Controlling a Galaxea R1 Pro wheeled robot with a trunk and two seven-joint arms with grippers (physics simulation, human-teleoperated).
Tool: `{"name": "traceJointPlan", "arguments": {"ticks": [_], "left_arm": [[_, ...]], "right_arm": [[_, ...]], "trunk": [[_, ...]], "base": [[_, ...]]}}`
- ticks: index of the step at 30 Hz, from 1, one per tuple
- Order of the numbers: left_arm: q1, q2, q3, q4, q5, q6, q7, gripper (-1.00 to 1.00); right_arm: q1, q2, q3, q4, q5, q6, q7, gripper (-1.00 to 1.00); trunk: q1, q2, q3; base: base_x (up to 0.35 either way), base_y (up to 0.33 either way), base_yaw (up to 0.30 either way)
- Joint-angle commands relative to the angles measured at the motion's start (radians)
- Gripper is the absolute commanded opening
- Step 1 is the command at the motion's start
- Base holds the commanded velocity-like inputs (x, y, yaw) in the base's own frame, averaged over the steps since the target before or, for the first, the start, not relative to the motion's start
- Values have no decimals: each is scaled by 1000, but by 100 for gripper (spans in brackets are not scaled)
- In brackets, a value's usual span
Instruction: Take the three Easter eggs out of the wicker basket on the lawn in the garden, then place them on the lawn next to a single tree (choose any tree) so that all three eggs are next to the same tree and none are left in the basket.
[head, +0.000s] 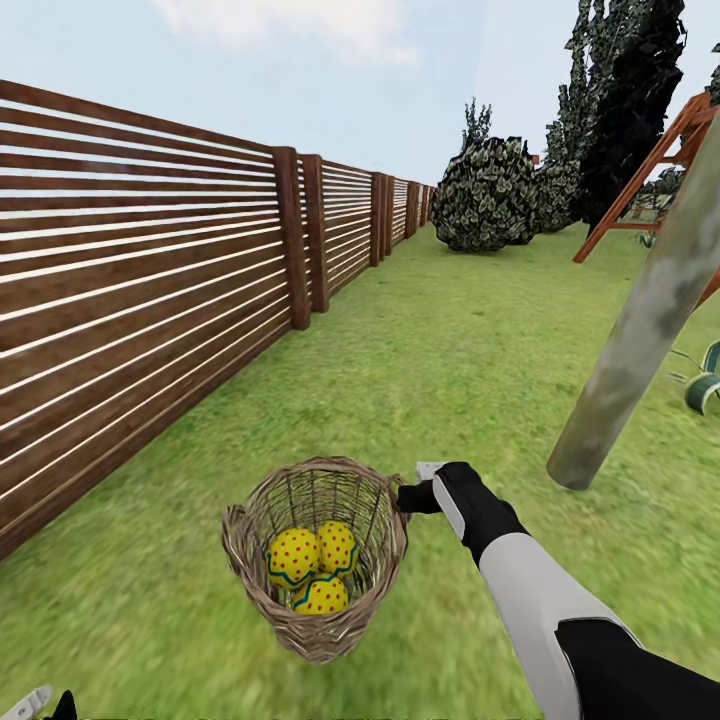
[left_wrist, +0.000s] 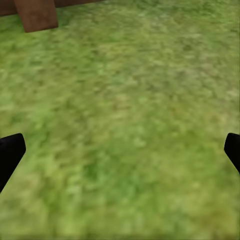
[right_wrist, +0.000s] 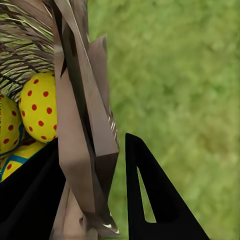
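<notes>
Item 1: wicker basket (head: 315, 560), lower centre of head view, tilted toward you, over the lawn (head: 450, 350). Whether it touches the grass, can't tell.

Item 2: Easter eggs (head: 312, 565), three, all inside basket, bunched at its bottom. Right wrist view shows two clearly and part of a third (right_wrist: 37, 107) behind a dark finger.

Item 3: your right gripper (head: 412, 497), at basket's right rim in head view. Right wrist view adds what head view can't: a rim strip (right_wrist: 82, 150) sits between the two dark fingers (right_wrist: 150, 200), jaws narrowed around it, one finger inside basket, one outside.

Item 4: your left gripper (left_wrist: 120, 150); left wrist view has both fingertips at frame edges, spread wide, nothing between but grass. Head view has just its tip, bottom left corner.

Item 5: tree (head: 650, 310), pale mottled trunk, right of head view, base on lawn near basket.

Item 6: wooden slat fence (head: 150, 260), left side; a post (left_wrist: 36, 14) in left wrist view, upper left.

Item 7: round bush (head: 487, 195), upper centre, far.
</notes>
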Motion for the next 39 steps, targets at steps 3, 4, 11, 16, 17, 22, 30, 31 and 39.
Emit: {"name": "traceJointPlan", "arguments": {"ticks": [3,4,11,16,17,22,30,31,39], "left_arm": [[0,0,0,1,7,5,3,100],[-1,0,0,1,7,5,4,100],[0,0,0,1,7,5,4,100],[0,0,0,1,7,5,4,100],[0,0,0,1,7,5,3,100],[0,0,0,1,7,5,3,100],[0,0,0,2,7,5,4,100],[0,0,0,1,7,5,4,100],[0,0,0,4,7,5,5,100]], "right_arm": [[-1,0,-2,-2,-12,5,3,-100],[-1,0,-2,-2,-12,5,3,-100],[-1,0,-2,-2,-12,3,3,-100],[-1,0,-2,-2,-12,2,3,-100],[-1,0,-2,-2,-12,2,3,-100],[-1,0,-2,-2,-12,2,3,-100],[-1,0,-2,-2,-13,1,4,-100],[-1,0,-2,-2,-13,0,4,-100],[-1,0,-1,-2,-13,0,4,-100]], "trunk": [[11,-22,-10],[15,-29,-13],[42,-78,-35],[61,-113,-51],[65,-120,-54],[84,-155,-70],[115,-211,-95],[119,-218,-98],[146,-267,-124]], "base": [[0,0,0],[0,0,0],[0,0,0],[0,0,0],[0,0,0],[0,0,0],[0,0,0],[0,0,0],[0,0,0]]}}
